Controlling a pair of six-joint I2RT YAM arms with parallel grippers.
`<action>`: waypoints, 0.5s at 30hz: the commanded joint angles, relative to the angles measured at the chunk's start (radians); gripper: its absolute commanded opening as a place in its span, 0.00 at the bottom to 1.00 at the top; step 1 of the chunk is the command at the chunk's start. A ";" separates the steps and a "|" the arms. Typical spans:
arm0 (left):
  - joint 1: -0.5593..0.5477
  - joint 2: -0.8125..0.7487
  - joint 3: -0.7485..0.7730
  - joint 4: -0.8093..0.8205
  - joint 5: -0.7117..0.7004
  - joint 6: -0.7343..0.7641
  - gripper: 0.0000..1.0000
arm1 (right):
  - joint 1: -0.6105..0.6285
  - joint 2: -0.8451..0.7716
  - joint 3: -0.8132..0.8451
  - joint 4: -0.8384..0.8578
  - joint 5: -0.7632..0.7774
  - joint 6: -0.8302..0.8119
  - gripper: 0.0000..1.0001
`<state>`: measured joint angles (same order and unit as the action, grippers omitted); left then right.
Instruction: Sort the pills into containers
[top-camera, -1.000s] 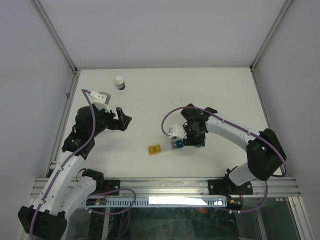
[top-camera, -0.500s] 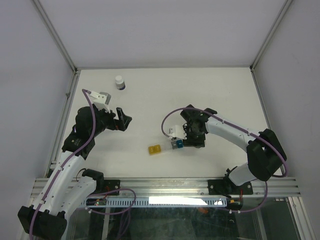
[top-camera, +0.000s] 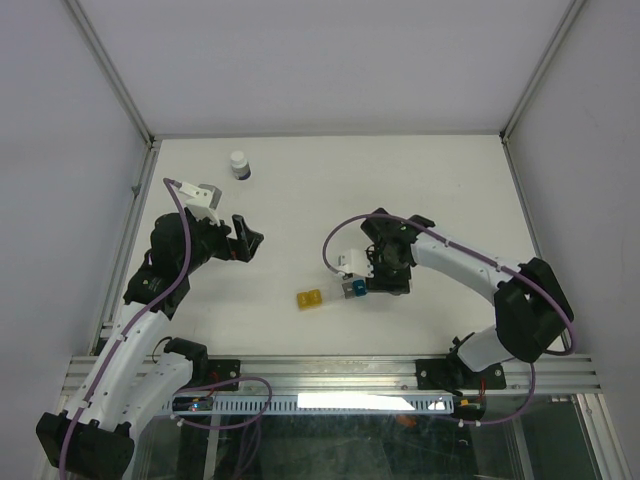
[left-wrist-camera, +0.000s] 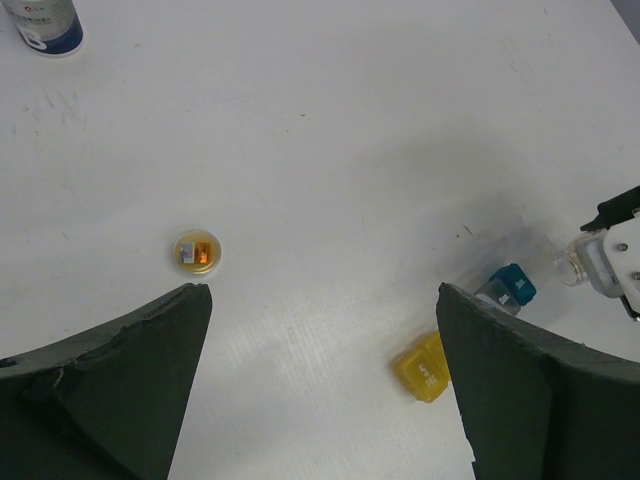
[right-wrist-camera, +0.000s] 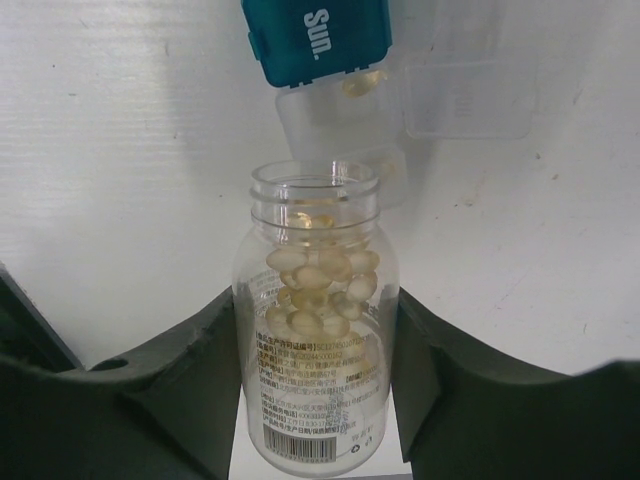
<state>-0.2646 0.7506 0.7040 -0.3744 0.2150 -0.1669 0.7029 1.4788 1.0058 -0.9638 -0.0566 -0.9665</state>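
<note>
- Right gripper (right-wrist-camera: 315, 345) is clamping a clear vial (right-wrist-camera: 315, 400) by its body. One dark matte finger is pressing each side, and the jaws are standing partly apart at the vial's width.
- In the wrist view the vial is pointing its open, threaded mouth to 12 o'clock. The mouth is reaching the edge of the clear containers (right-wrist-camera: 465, 95), but whether it is touching them cannot be told.
- Pills (right-wrist-camera: 318, 285) are crowding the vial's upper half, up toward the neck. They are showing as pale tan, oval and glossy through the smooth cylindrical wall, above a printed paper label.
- Blue container (right-wrist-camera: 318, 38) is sitting at 12 o'clock of the vial mouth, joined to the clear ones. It is a squared box of translucent teal plastic carrying white "Sun." lettering.
- Yellow container (top-camera: 309, 298) is lying near the blue one, at its 8 o'clock in the overhead view, apart from the strip. It is boxy and translucent.
- Left gripper (left-wrist-camera: 320, 300) is hovering with its jaws spread wide and nothing between them, well apart from the containers, at their 10 o'clock overhead.
- A small round lid (left-wrist-camera: 196, 251), yellowish with an orange centre, is lying flat by itself on the table (top-camera: 400, 190), which is matte white and faintly ribbed.
- A white-capped bottle (top-camera: 239, 164) is standing upright at 12 o'clock of the left gripper.
</note>
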 joint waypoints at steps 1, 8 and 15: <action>0.013 -0.019 0.002 0.040 0.023 0.023 0.99 | -0.002 -0.037 0.003 0.015 0.005 -0.009 0.00; 0.012 -0.022 0.003 0.041 0.025 0.023 0.99 | -0.009 -0.044 -0.019 0.071 0.069 -0.033 0.00; 0.013 -0.023 -0.004 0.042 0.024 0.023 0.99 | -0.004 -0.022 0.070 -0.035 -0.027 0.012 0.00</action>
<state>-0.2600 0.7456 0.7040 -0.3744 0.2180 -0.1665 0.6971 1.4719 1.0111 -0.9527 -0.0414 -0.9730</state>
